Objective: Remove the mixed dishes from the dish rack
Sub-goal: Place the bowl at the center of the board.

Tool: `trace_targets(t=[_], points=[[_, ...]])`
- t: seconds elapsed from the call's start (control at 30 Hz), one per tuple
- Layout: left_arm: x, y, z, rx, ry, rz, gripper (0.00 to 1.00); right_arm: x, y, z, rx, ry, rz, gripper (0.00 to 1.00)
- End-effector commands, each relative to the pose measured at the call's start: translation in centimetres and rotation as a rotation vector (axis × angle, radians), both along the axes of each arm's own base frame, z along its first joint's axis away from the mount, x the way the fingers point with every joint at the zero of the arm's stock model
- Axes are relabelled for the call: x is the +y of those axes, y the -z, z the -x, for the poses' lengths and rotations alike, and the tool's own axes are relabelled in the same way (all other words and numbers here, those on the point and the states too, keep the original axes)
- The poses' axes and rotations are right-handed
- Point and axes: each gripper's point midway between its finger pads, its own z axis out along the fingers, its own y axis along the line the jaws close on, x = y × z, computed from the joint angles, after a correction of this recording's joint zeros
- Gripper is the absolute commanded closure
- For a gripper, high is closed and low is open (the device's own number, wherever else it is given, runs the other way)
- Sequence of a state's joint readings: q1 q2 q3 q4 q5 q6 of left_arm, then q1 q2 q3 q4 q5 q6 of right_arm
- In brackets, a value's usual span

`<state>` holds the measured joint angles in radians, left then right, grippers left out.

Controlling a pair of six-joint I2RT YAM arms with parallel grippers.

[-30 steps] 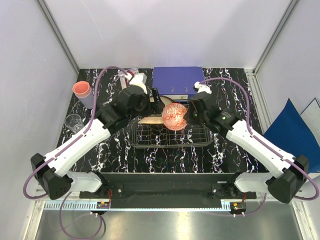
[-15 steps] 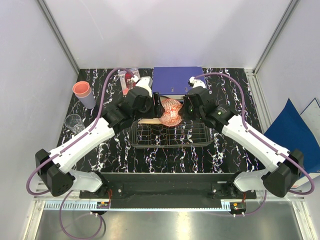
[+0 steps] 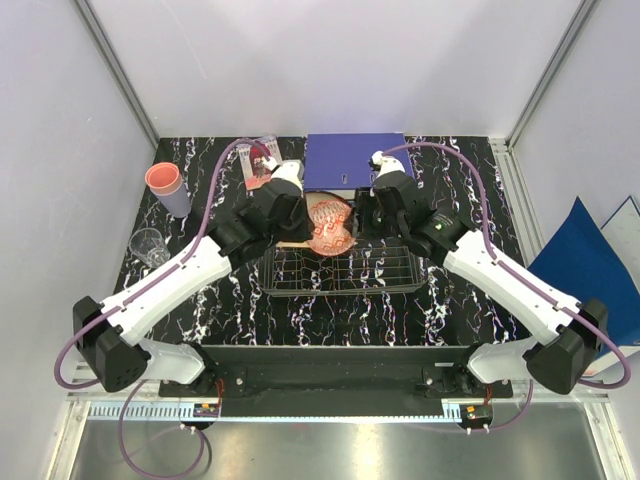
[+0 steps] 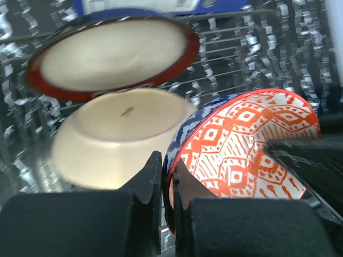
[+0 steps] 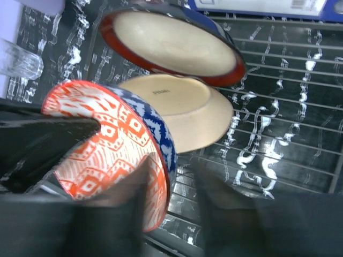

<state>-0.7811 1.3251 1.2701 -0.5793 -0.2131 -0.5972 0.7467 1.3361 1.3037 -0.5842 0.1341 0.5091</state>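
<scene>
We see one glossy red-white bowl (image 4: 241,144) with a blue-white outside (image 5: 161,134), tipped on edge over the far side of the wire rack (image 3: 390,275). Our left gripper (image 4: 167,179) pinches its rim, nearly closed; our right gripper (image 5: 171,209) straddles it, fingers spread. A red-rimmed bowl (image 4: 112,53) and a cream plate (image 4: 118,134) crowd just beside.

Black marbled table (image 3: 450,290) with dish rack (image 3: 340,274), blue binder (image 3: 355,160), clear glass (image 3: 149,245), stacked cups (image 3: 167,188)
</scene>
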Motion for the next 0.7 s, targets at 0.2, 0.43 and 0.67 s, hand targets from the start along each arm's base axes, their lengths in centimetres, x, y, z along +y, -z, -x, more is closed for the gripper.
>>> trace_targets(t=[0.2,0.43,0.67], points=[[9.0,-7.7,1.3,-0.176,-0.234,0.025,1.0,-0.8,-5.8,0.1,-0.166,0.016,-0.105,0.03],[19.7,-6.6,1.1,-0.138,-0.558,-0.002,1.0,-3.2,-5.0,0.7,-0.196,0.083,-0.094,0.01],[24.8,-2.4,-0.8,-0.014,-0.754,0.015,1.0,-5.3,-4.9,1.5,-0.233,0.135,-0.085,0.01]])
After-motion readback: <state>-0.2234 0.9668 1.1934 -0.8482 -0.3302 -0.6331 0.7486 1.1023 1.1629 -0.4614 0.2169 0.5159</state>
